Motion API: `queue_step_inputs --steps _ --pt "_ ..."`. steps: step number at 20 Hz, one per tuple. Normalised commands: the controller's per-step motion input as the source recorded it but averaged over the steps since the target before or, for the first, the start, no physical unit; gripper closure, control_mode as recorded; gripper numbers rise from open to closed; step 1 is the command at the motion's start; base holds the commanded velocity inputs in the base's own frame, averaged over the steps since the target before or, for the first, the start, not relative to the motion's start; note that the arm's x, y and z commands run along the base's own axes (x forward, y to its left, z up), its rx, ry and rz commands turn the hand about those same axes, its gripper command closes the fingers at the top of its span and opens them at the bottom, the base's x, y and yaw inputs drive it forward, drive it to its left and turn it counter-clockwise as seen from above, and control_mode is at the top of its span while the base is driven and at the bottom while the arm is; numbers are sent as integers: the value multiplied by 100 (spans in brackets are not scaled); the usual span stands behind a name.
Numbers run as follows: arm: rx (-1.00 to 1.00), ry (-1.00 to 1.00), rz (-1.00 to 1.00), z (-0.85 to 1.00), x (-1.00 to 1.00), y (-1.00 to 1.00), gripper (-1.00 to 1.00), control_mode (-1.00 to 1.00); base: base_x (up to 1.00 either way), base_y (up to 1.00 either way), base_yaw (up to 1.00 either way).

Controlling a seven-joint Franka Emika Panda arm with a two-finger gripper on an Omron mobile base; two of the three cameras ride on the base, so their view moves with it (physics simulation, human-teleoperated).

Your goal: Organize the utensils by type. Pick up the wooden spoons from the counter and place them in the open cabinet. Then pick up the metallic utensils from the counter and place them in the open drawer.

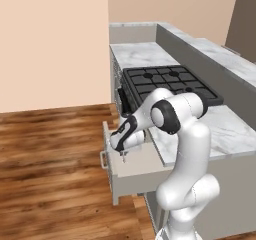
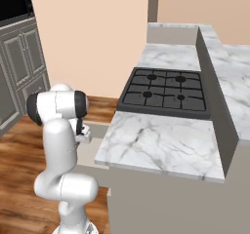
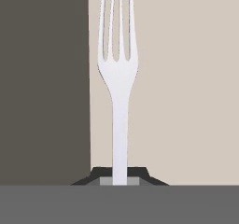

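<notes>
My gripper (image 1: 123, 155) hangs over the open drawer (image 1: 137, 174), which is pulled out from under the white marble counter (image 1: 227, 129). It is shut on a thin white fork (image 3: 119, 78), a metallic utensil. In the hand view the fork's handle rises from between the dark fingertips (image 3: 93, 175) and its tines point away over the drawer's pale floor (image 3: 186, 101). From the right base view my hand (image 2: 83, 130) sits over the drawer (image 2: 93, 152), partly behind my own arm. The wooden spoons are out of view.
A black gas hob (image 1: 170, 84) sits in the counter just behind the drawer, with a raised marble ledge (image 1: 220, 54) along the right. Tall dark grey cupboards (image 2: 19, 62) stand across the wooden floor (image 1: 50, 174).
</notes>
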Motion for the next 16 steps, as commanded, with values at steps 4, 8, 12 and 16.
queue_step_inputs --steps 4,8,12,16 --pt "0 0 0 -16 4 29 100 -100 0 0 0" --pt "0 0 0 -2 0 28 100 -100 0 0 0" --pt "0 2 -3 0 0 30 100 -100 0 0 0" --pt "0 3 -6 0 0 33 100 -100 0 0 0"
